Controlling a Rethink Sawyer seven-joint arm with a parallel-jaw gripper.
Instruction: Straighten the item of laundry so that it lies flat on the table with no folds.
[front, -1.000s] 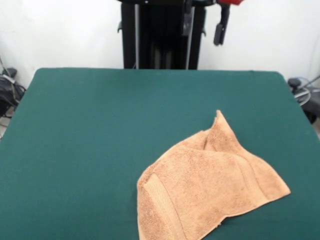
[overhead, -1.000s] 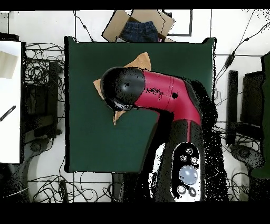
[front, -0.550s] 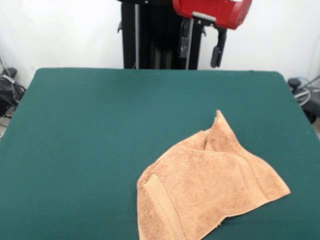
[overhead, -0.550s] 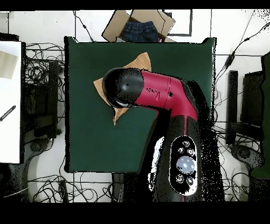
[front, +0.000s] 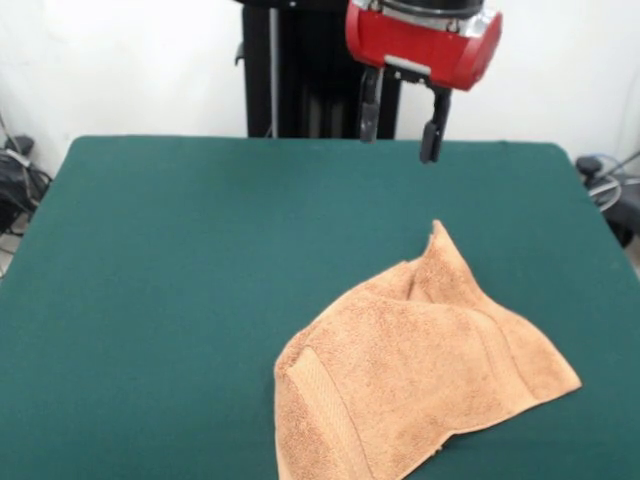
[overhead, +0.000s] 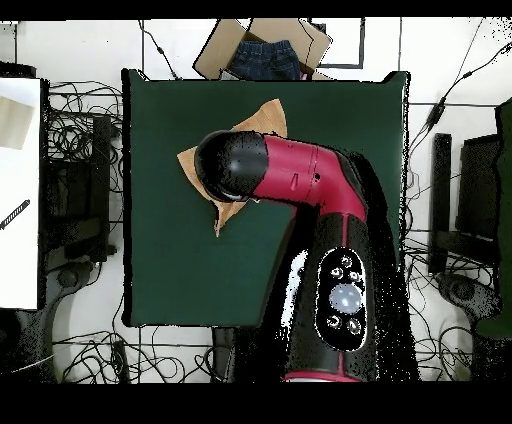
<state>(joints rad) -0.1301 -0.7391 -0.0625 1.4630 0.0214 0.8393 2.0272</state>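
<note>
Item one: light orange-tan terry-cloth towel (front: 415, 375), roughly square with woven border bands, lying crumpled on the near right part of the large dark green felt-topped table (front: 200, 250); one layer is doubled over the rest and a corner stands up in a peak at its far side; in the overhead view my arm hides most of it. Item two: red-and-black gripper (front: 399, 128), hanging over the far side of the table, its two black fingers (front: 368, 118) spread with a plain gap between them, nothing held, well clear of the cloth. Item three: open cardboard box with dark cloth inside (overhead: 262, 50), beyond the table edge in the overhead view, no part of my job. Risks as I judge them: if I come down on the thick doubled part I may pinch two layers at once and drag the fold along; a pull towards the near edge could slide the towel off the table; a pinch on the peak alone may slip off the loose terry
</note>
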